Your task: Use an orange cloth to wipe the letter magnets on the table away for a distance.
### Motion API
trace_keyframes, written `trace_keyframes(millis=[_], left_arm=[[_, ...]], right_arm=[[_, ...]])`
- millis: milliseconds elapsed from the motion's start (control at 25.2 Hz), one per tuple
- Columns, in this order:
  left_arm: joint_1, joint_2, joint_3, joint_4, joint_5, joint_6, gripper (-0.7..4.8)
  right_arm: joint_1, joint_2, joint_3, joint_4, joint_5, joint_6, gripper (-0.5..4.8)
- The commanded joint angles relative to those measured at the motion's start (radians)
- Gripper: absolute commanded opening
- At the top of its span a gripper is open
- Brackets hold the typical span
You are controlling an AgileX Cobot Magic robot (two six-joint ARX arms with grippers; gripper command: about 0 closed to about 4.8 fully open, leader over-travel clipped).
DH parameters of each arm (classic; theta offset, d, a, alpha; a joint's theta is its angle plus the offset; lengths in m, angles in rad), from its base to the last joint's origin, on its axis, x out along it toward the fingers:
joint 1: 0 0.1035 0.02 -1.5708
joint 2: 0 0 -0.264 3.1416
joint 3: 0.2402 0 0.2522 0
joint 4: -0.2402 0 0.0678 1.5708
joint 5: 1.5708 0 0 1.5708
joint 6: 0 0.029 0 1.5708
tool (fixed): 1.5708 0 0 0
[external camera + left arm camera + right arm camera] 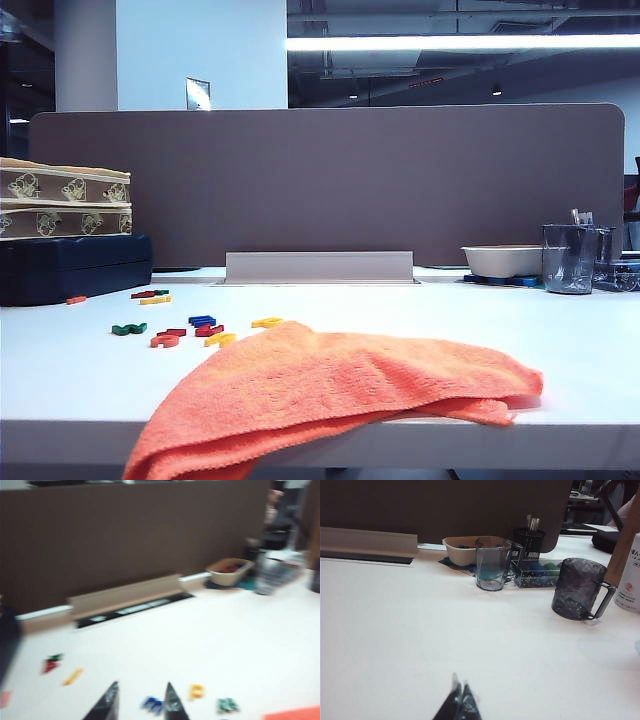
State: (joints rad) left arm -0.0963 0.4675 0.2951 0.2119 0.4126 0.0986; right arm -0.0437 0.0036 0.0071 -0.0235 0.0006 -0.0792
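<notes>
Cloth [330, 385], orange, rumpled, lies at the table's [560, 340] front edge w/ one corner drooping over it on the left side; long axis runs along that edge, a fold pointing toward the right. A sliver of it [295, 714] shows in the left wrist view, off to one side of the left gripper [141, 700], not between the jaws. Those jaws stand apart, nothing in them; pic is blurred. Letter magnets [185, 328] sit just behind the cloth, scattered toward the back-left corner; a blue one [151, 704] shows in the gap between the left fingertips, others near. Right gripper [460, 700] hovers high over bare table, tips together, closed on nothing. Farther back: two glass mugs [492, 564], a bowl [503, 261], brown partition [330, 180].
</notes>
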Motion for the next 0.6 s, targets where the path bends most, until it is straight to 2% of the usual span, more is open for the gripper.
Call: trace_keyframes(millis=[40, 119, 159, 317, 437, 556, 595], left_arm=[[-0.071, 0.072, 0.019, 0.034, 0.016, 0.003, 1.18], [-0.127, 0.124, 0.025, 0.053, 0.014, 0.011, 1.22], [-0.183, 0.172, 0.025, 0.077, 0.003, 0.037, 1.21], [-0.288, 0.269, 0.025, 0.122, -0.08, 0.055, 1.22], [-0.336, 0.324, 0.026, 0.131, -0.126, 0.047, 1.22], [-0.371, 0.401, 0.026, 0.143, -0.128, 0.043, 1.22], [-0.377, 0.435, 0.026, 0.157, -0.124, 0.043, 1.49]], right_arm=[[0.0, -0.004, -0.008, 0.016, 0.004, 0.001, -0.05], [0.0, -0.004, -0.008, 0.016, 0.003, 0.001, -0.05], [0.0, -0.004, -0.008, 0.016, 0.004, 0.001, -0.05], [0.0, -0.004, -0.008, 0.016, 0.003, 0.001, -0.05], [0.0, -0.004, -0.008, 0.017, 0.003, 0.001, -0.05], [0.0, -0.004, -0.008, 0.016, 0.004, 0.001, -0.05], [0.0, -0.004, -0.008, 0.017, 0.003, 0.001, -0.05]])
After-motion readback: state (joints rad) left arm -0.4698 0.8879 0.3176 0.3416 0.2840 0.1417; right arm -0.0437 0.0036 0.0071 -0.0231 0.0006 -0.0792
